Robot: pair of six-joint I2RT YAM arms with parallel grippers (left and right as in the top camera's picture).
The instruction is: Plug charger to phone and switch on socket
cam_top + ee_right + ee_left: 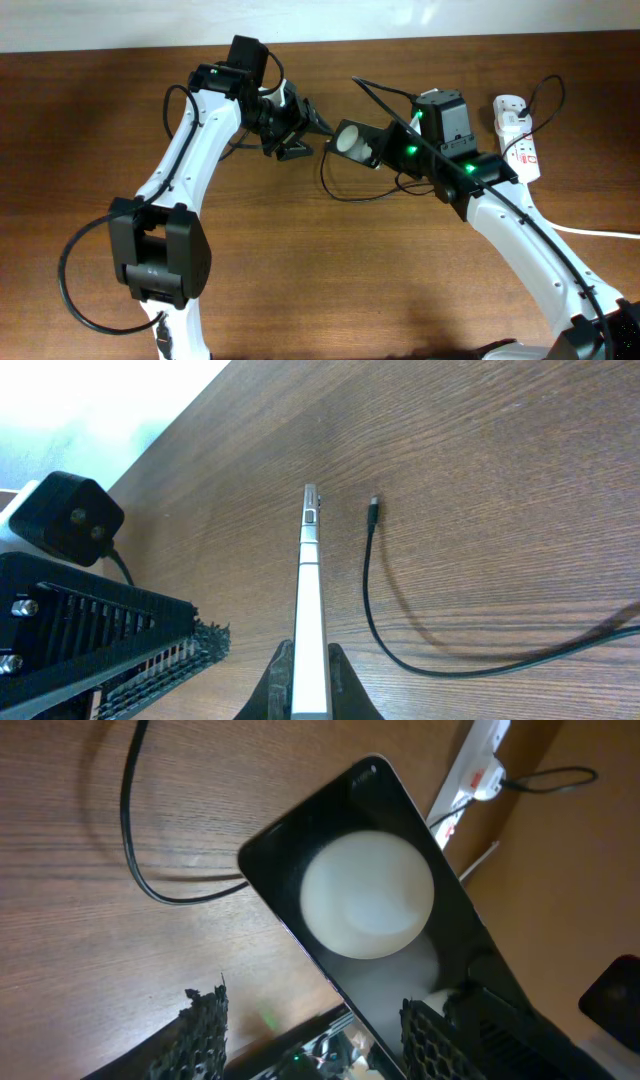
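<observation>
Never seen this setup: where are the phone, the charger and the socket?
phone (310, 590), right wrist view, its thin side edge.
charger (373, 506), right wrist view, its plug tip.
socket (524, 148), overhead view, its white body.

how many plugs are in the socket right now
1: a white plug sits in the socket, at far right in the overhead view. The right arm may hide the socket's near end, so another could be hidden.
</observation>
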